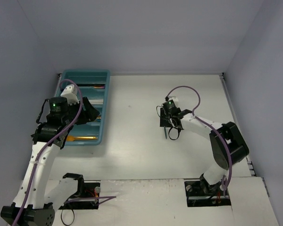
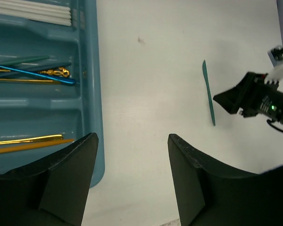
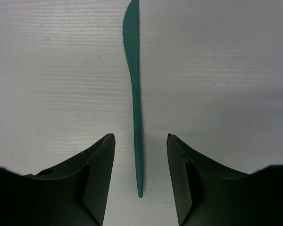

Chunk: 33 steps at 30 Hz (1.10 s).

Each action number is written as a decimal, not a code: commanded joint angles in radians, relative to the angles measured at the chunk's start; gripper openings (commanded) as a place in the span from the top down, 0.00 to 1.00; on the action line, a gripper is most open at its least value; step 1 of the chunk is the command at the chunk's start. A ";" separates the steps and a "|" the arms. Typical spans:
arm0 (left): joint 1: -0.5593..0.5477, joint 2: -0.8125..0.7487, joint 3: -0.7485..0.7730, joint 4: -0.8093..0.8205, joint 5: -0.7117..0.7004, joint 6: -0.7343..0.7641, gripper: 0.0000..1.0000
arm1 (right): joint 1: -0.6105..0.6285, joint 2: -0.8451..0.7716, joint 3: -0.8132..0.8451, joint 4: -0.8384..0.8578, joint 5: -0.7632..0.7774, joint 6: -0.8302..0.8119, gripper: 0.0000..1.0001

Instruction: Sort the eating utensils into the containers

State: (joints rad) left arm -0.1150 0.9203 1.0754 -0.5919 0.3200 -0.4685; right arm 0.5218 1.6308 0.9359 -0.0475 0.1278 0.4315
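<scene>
A slim teal knife (image 3: 134, 94) lies flat on the white table. Its handle end sits between the fingers of my right gripper (image 3: 140, 139), which is open and straddles it without touching it. The knife also shows in the left wrist view (image 2: 208, 92), beside the right gripper (image 2: 245, 99). The teal cutlery tray (image 1: 85, 75) stands at the far left. It holds white utensils (image 2: 33, 12), a blue one (image 2: 33, 74) with gold and teal ones, and gold ones (image 2: 28, 140) in the nearest compartment. My left gripper (image 2: 133, 139) is open and empty over the tray's right edge.
The tray's right wall (image 2: 90, 94) runs below my left gripper. Grey walls close the table at the back and on both sides. The right arm (image 1: 221, 141) reaches from the near right towards the table's middle.
</scene>
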 commanded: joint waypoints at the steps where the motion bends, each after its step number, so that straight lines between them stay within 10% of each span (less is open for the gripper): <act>1: 0.003 -0.050 -0.028 -0.064 0.068 0.071 0.42 | 0.026 0.036 0.044 0.023 0.028 0.029 0.55; 12: 0.003 -0.029 -0.018 -0.058 0.089 0.080 0.42 | 0.038 0.107 0.033 0.024 0.048 0.053 0.70; 20: 0.003 -0.021 -0.015 -0.057 0.105 0.051 0.42 | 0.056 0.112 0.026 0.026 0.057 0.050 1.00; 33: -0.237 0.031 -0.023 0.194 -0.020 -0.175 0.36 | 0.245 -0.281 0.015 0.210 -0.039 -0.079 1.00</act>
State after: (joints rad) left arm -0.2378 0.9204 1.0138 -0.5972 0.3866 -0.5286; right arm 0.7048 1.5183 0.9406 0.0139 0.1292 0.4058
